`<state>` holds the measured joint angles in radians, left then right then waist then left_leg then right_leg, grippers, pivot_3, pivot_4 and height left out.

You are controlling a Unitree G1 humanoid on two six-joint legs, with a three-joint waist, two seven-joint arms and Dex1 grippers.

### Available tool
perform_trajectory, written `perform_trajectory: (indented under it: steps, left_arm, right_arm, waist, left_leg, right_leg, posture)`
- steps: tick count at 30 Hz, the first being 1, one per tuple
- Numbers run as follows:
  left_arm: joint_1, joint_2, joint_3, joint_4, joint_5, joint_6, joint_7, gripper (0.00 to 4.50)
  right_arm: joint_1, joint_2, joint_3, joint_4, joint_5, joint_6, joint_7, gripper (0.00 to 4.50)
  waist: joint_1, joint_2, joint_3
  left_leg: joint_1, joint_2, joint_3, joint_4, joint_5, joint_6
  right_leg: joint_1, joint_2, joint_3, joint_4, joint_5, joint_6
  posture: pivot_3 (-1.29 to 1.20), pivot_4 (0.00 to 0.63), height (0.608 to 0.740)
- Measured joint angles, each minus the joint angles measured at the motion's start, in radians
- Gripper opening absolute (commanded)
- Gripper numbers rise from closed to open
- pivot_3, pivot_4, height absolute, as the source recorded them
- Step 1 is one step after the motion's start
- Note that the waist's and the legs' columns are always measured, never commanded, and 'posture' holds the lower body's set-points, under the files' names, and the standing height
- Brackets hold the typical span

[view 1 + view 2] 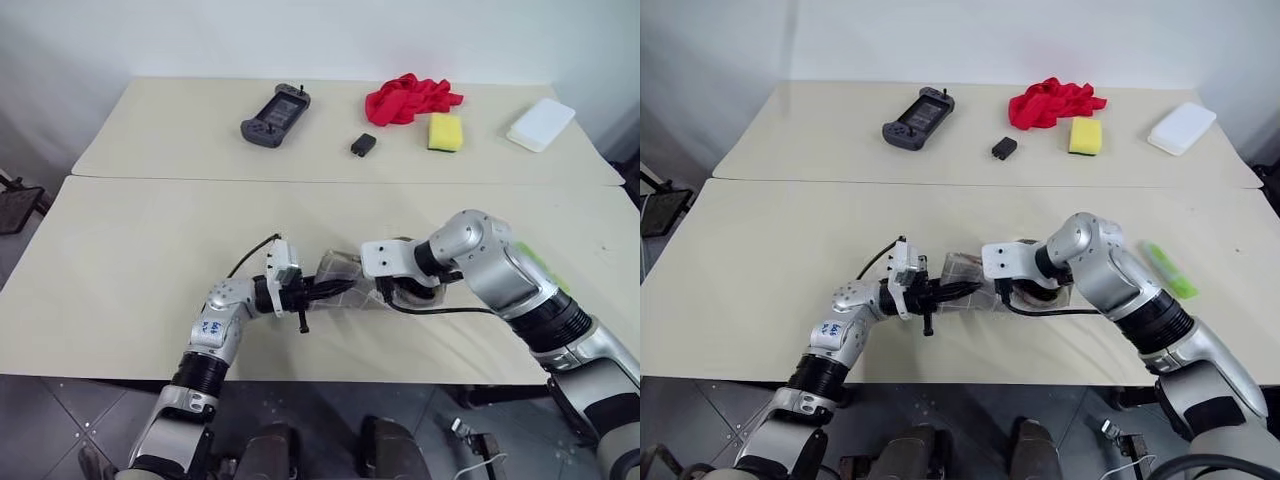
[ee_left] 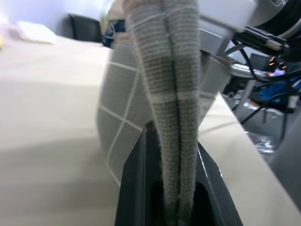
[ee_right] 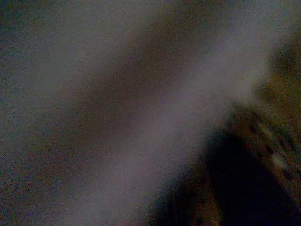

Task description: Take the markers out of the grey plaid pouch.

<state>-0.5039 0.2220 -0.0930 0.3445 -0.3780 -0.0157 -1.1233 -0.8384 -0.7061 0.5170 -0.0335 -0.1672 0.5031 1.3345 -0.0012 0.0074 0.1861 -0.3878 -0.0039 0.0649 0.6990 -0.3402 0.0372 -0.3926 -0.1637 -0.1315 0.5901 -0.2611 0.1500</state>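
Note:
The grey plaid pouch (image 1: 338, 274) lies lengthwise on the near table between my two hands. My left gripper (image 1: 318, 292) is shut on the pouch's left end. In the left wrist view its black fingers (image 2: 136, 179) pinch a fold of the grey fabric (image 2: 174, 84). My right gripper (image 1: 1032, 290) points down into the pouch's right end, and its tip is buried in the fabric. The right wrist view is dark, with a patch of tan dotted lining (image 3: 275, 150). One pale green marker (image 1: 1170, 270) lies on the table to the right of my right arm.
On the far table are a dark game controller (image 1: 275, 115), a small black box (image 1: 363, 144), a red cloth (image 1: 408, 98), a yellow sponge (image 1: 445, 131) and a white box (image 1: 540, 123). A seam (image 1: 150, 178) separates the two tables.

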Motion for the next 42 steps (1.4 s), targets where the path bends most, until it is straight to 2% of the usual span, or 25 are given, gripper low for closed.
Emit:
perform_trajectory:
  steps: [3, 4, 18, 26, 29, 34, 41, 42]
  left_arm:
    - [0.000, -0.006, -0.002, -0.001, 0.004, -0.040, 0.008, 0.00]
    - [0.000, -0.005, -0.002, -0.003, 0.004, -0.051, 0.008, 0.00]
    - [0.022, -0.004, -0.015, -0.028, 0.030, -0.109, 0.031, 0.00]
    - [0.029, -0.004, -0.035, -0.069, 0.031, -0.109, 0.076, 0.00]
    - [0.034, -0.004, -0.043, -0.084, 0.029, -0.107, 0.086, 0.00]
    - [0.033, -0.004, -0.046, -0.087, 0.038, -0.125, 0.096, 0.00]
    - [-0.021, -0.005, -0.062, 0.134, 0.192, -0.558, 0.116, 0.00]
    - [-0.032, -0.005, -0.062, 0.162, 0.203, -0.597, 0.135, 0.00]
  right_arm:
    - [0.003, 0.000, -0.016, -0.002, 0.015, -0.008, -0.003, 0.69]
    - [0.006, 0.000, -0.025, -0.002, 0.029, -0.011, -0.008, 0.60]
    - [0.018, -0.007, -0.097, 0.101, 0.200, -0.114, -0.019, 0.60]
    - [-0.021, -0.047, -0.084, 0.142, 0.181, -0.223, -0.022, 0.60]
    - [-0.042, -0.070, -0.042, 0.148, 0.130, -0.279, -0.036, 0.60]
    - [-0.026, -0.070, -0.020, 0.123, 0.089, -0.267, -0.078, 0.60]
    - [0.082, -0.071, -0.035, 0.057, 0.037, -0.314, -0.255, 0.59]
    - [0.083, -0.071, -0.036, 0.057, 0.026, -0.336, -0.285, 0.46]
  waist:
    - [0.000, 0.000, 0.000]
    - [0.000, 0.000, 0.000]
    - [0.000, 0.000, 0.000]
    - [0.000, 0.000, 0.000]
    - [0.001, 0.000, 0.000]
    - [0.001, 0.000, 0.000]
    - [0.001, 0.000, 0.000]
    - [0.001, 0.000, 0.000]
  left_leg:
    - [0.000, 0.000, 0.000, 0.000, 0.000, 0.000]
    - [-0.001, 0.000, 0.000, 0.000, 0.000, 0.000]
    - [-0.001, 0.000, 0.000, 0.000, 0.000, 0.000]
    - [-0.001, 0.000, 0.000, -0.001, 0.000, 0.000]
    - [-0.001, 0.000, 0.000, -0.001, 0.000, 0.000]
    - [-0.001, 0.000, 0.000, -0.001, 0.000, 0.000]
    - [-0.001, 0.000, 0.001, 0.000, 0.000, 0.000]
    - [-0.001, 0.000, 0.001, 0.000, 0.000, 0.000]
  right_leg:
    - [-0.001, 0.000, 0.000, 0.000, 0.000, 0.000]
    - [0.000, 0.000, 0.000, 0.000, 0.000, 0.000]
    - [-0.001, 0.000, 0.000, 0.000, 0.000, 0.000]
    - [-0.001, 0.000, 0.000, 0.000, 0.000, 0.000]
    - [-0.001, 0.000, 0.000, -0.001, 0.000, 0.000]
    - [-0.001, 0.000, -0.001, -0.001, 0.000, 0.000]
    - [0.000, 0.000, 0.000, -0.001, 0.000, 0.000]
    - [-0.001, 0.000, 0.000, 0.000, 0.000, 0.000]
  posture:
    - [0.00, 0.150, 0.740]
    - [0.00, 0.150, 0.740]
    - [0.00, 0.150, 0.740]
    - [0.00, 0.150, 0.740]
    - [0.00, 0.150, 0.740]
    - [0.00, 0.150, 0.740]
    - [0.00, 0.150, 0.740]
    - [0.00, 0.150, 0.740]
